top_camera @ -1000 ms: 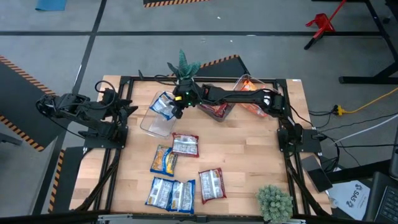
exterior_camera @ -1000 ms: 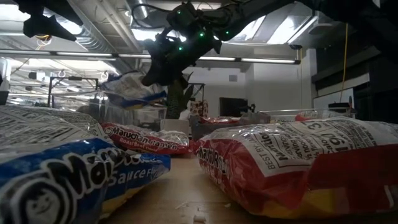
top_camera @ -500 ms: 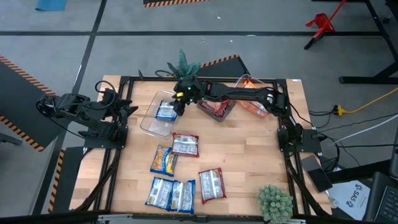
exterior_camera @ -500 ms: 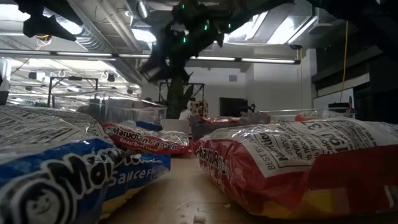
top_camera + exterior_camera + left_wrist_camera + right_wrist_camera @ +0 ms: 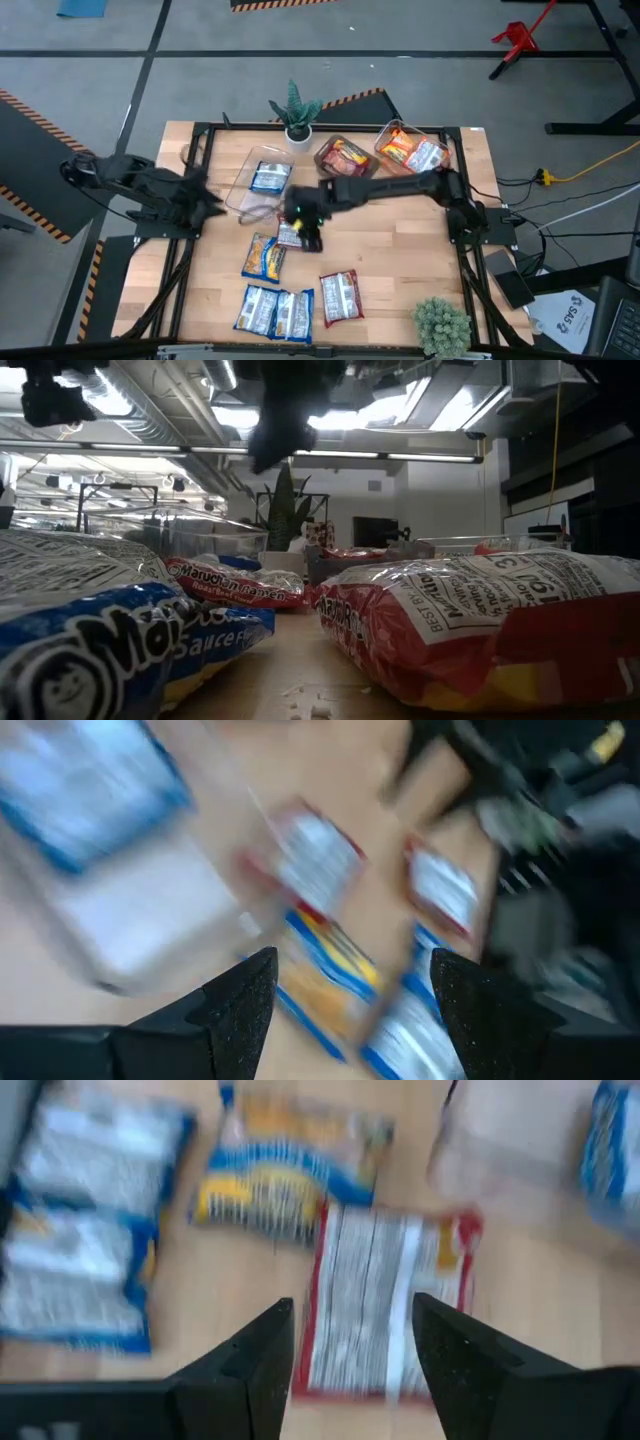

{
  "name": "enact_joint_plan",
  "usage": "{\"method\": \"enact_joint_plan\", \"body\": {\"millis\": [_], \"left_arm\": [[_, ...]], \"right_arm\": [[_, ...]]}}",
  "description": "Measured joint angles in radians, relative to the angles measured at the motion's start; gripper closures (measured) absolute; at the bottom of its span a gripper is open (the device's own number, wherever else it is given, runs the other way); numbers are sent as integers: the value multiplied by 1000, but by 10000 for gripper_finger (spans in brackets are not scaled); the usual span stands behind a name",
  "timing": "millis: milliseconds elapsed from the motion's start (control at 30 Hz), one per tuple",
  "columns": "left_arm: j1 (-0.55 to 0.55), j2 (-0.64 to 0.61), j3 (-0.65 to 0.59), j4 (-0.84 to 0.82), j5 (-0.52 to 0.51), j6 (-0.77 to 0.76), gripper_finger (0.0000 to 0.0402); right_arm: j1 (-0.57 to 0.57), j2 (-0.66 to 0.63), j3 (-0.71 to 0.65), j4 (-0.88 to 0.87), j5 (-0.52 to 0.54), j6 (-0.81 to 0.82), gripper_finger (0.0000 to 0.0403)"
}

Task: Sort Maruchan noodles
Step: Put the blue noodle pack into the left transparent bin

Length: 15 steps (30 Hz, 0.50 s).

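Observation:
Several Maruchan packets lie flat on the table: a red-silver one (image 5: 290,236), a blue-yellow one (image 5: 263,257), two blue ones (image 5: 276,311) and another red one (image 5: 340,297). A blue packet (image 5: 268,178) lies in the clear bin (image 5: 243,200). My right gripper (image 5: 350,1370) hangs part open well above the red-silver packet (image 5: 385,1310), fingers pointing down, touching nothing that I can see. My left gripper (image 5: 355,1010) is open at the table's left side, beside the clear bin, looking across the packets.
A bin with red packets (image 5: 345,158) and a bin with orange packets (image 5: 410,150) stand at the far edge beside a small potted plant (image 5: 296,112). Another plant (image 5: 441,325) sits at the near right corner. Bare wood lies right of the packets.
My right gripper has let go of the blue packet, which now lies in the clear bin. It has then swung from above the bin toward the near edge and is now high above the red-silver packet. My left gripper has shifted a little toward the table's middle.

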Motion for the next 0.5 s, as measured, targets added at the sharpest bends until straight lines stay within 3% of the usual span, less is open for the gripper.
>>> {"method": "enact_joint_plan", "body": {"millis": [100, 200, 333, 500], "left_arm": [[-32, 79, -72, 123, 122, -74, 143], [-90, 190, -130, 212, 134, -191, 143], [-189, 320, -157, 200, 35, -398, 143], [-356, 391, -162, 230, -149, -597, 143]], "right_arm": [[54, 0, 0, -81, 94, 47, 217], [95, 0, 0, -129, 163, 124, 217], [137, 0, 0, -176, 197, 214, 217], [182, 0, 0, -191, 225, 266, 217]]}}
